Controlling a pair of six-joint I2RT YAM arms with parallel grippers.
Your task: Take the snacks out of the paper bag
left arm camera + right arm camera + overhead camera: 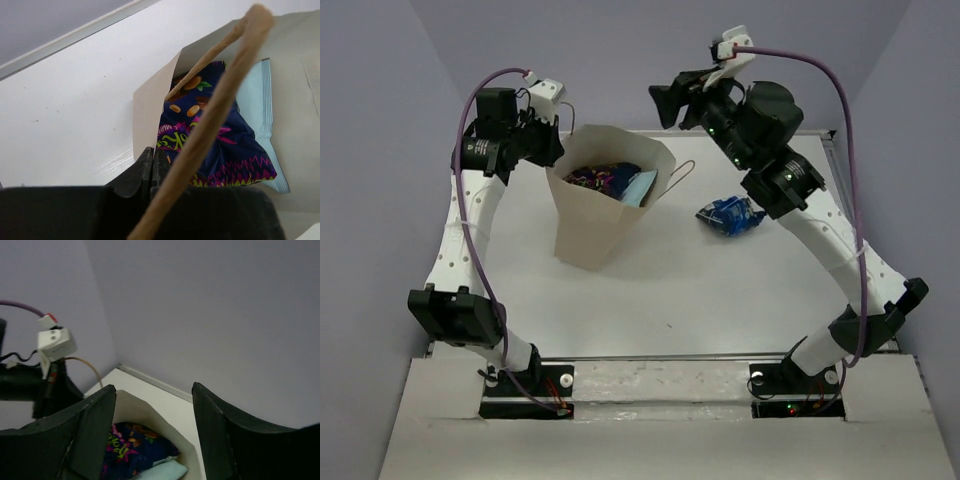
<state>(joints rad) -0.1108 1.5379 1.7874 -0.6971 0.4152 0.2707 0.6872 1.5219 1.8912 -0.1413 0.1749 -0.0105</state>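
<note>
**White table, one bag, three packets in sight**

Lilac walls (380, 150) close in the white table (650, 290) on three sides, and most of its near half lies bare. Two arms rise from the near edge, the left arm (470, 230) and the right arm (820, 235).

One paper bag (590, 225) stands upright at the far left, mouth open. I count three packets. Two are inside the bag: the dark navy packet (592, 178), with the light-blue chip bag (638, 188) beside it. The small shiny blue packet (730, 213) lies on the table to the right, well apart from the bag and close under the right arm.

The left gripper (548, 140) sits at the bag's left rim. Only its wrist camera shows its jaws pressed together with the paper wall running in between them, and one loop handle (215, 105) crossing in front.

The right gripper (152, 390) hangs above the bag's far side, jaws wide apart and holding nothing. Its own camera looks down on both packets in the bag.
</note>
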